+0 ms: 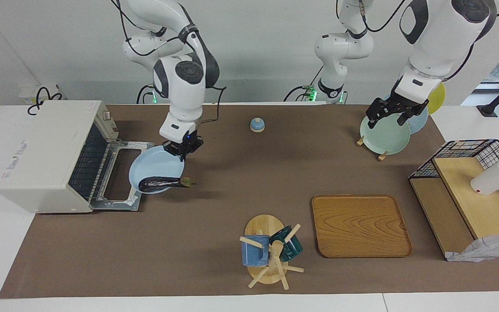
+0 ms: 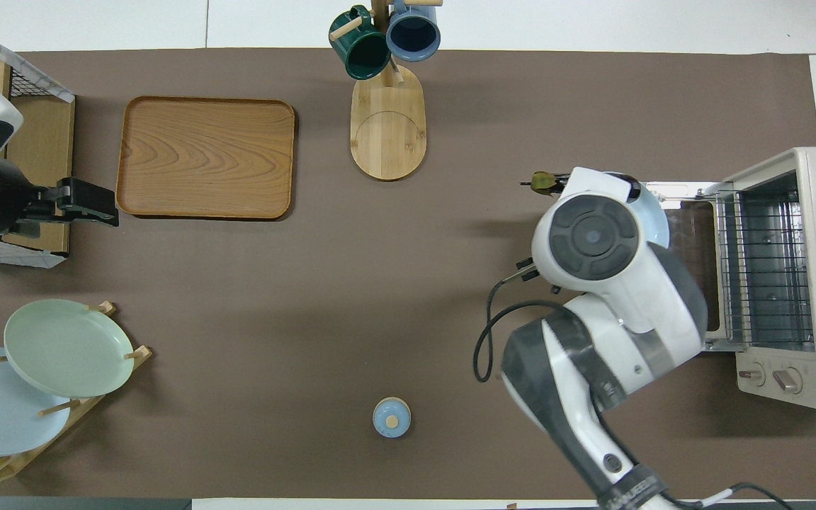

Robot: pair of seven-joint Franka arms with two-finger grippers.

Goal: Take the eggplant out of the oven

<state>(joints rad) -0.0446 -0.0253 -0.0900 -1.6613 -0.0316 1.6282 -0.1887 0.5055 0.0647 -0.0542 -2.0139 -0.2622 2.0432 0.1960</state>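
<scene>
The cream-white oven (image 1: 41,151) stands at the right arm's end of the table, its door (image 1: 119,173) dropped open and its wire rack (image 2: 762,262) bare. The dark purple eggplant (image 1: 163,183) lies on a light blue plate (image 1: 154,169). My right gripper (image 1: 182,149) is shut on that plate's rim and holds it over the door's outer edge and the mat, outside the oven. In the overhead view the arm hides most of the plate (image 2: 656,212); the eggplant's stem end and part of its body show. My left gripper (image 1: 390,113) waits open high up near the plate rack.
A rack with a green plate (image 1: 383,136) and other plates stands near the left arm's base. A wooden tray (image 1: 360,225), a mug tree (image 1: 269,251), a small blue knobbed lid (image 1: 257,125) and a wire-and-wood shelf (image 1: 470,195) are on the table.
</scene>
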